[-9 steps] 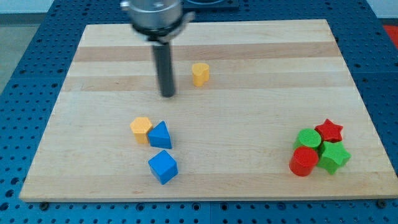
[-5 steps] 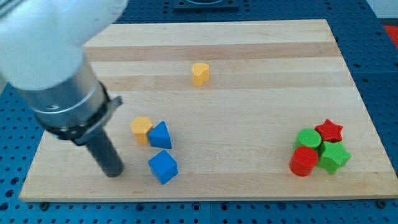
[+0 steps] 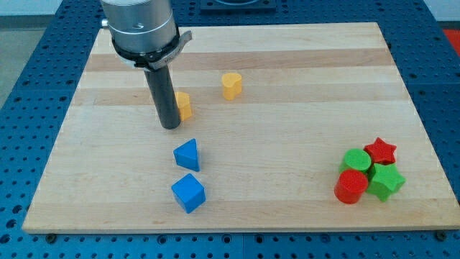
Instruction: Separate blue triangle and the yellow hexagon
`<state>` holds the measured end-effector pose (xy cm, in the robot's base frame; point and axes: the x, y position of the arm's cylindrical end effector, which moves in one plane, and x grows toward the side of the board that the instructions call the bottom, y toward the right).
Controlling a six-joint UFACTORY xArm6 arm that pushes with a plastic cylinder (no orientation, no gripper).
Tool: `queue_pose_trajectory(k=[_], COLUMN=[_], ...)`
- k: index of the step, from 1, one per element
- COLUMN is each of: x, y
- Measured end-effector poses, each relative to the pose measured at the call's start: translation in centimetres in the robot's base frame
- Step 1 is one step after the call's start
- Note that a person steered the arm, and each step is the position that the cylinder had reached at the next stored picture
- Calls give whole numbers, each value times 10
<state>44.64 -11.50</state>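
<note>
The yellow hexagon (image 3: 184, 105) has been shoved up the frame, well apart from the blue triangle (image 3: 187, 155) at lower centre of the desk (image 3: 302, 86); separation looks done. My tip (image 3: 169, 126), a bare rod with no claw to clench, touches the hexagon's left side.

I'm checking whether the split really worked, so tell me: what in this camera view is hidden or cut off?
- Yellow hexagon: its left part sits behind the dark rod, so contact with my tip cannot be confirmed.
- Arm above the rod: cut off by the view's top edge.
- Green cylinder: partly covered by the red cylinder in front.
</note>
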Motion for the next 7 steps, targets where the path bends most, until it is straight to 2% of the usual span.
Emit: queue_pose_trajectory(k=[1,2,4,6,7], x=[-16,-15,34,111,98], y=[34,39,32,15,7])
